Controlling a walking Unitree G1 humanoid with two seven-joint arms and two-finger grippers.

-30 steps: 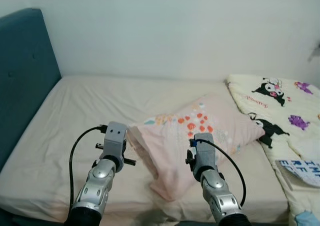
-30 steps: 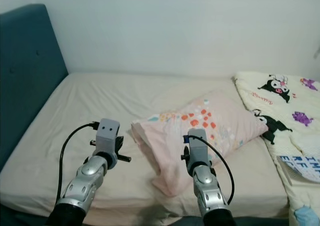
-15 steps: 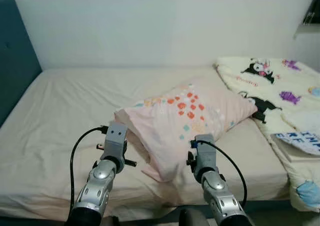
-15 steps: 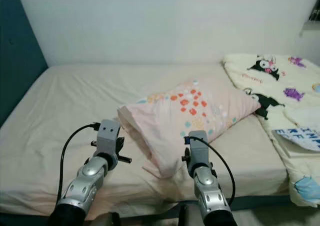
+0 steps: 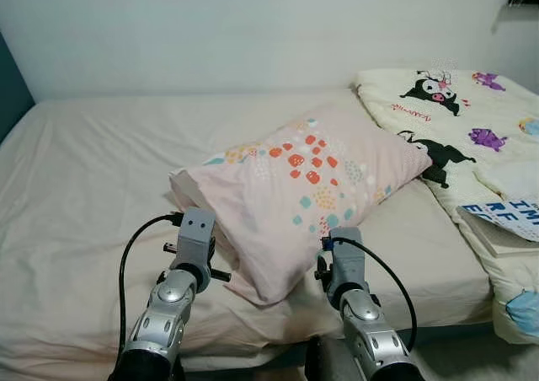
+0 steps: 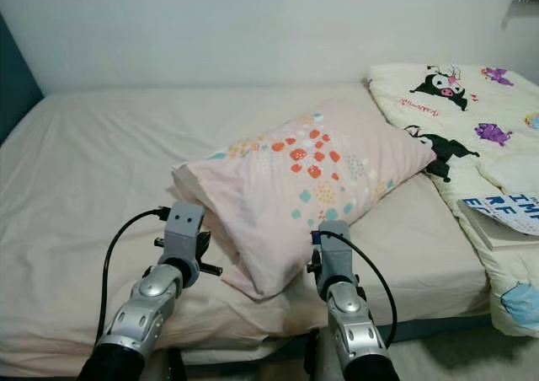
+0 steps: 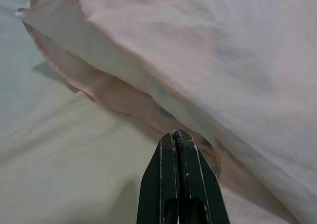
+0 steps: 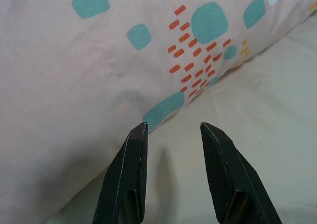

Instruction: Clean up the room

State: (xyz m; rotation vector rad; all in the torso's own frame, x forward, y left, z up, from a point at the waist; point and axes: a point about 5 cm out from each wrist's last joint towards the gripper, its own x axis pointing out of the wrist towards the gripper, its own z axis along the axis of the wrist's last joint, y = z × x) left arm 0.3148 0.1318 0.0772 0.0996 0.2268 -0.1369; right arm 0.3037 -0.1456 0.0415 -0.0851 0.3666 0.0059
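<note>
A pink pillow [image 5: 303, 183] with orange and teal spots lies slantwise on the beige bed sheet [image 5: 101, 162]. Both arms reach forward over the bed's near edge. My left gripper [image 7: 177, 133] is shut with nothing in it, its tips just short of the pillow's [image 7: 208, 60] seamed edge at the near-left corner. My right gripper [image 8: 173, 127] is open, and its two fingers hover above the sheet [image 8: 267, 115] right beside the pillow's [image 8: 99, 75] near-right side. In the left eye view the left arm [image 5: 173, 292] and right arm [image 5: 358, 301] flank the pillow's near corner.
A cream quilt [image 5: 455, 120] printed with cartoon figures covers the bed's right side, with a printed book or paper [image 5: 505, 221] on it. A sliver of blue headboard [image 5: 8, 94] stands far left. A white wall runs behind the bed. Floor shows below the bed's right corner.
The camera has turned right and come nearer, so the headboard has slid almost out of frame and the pillow sits closer. Both grippers keep their states.
</note>
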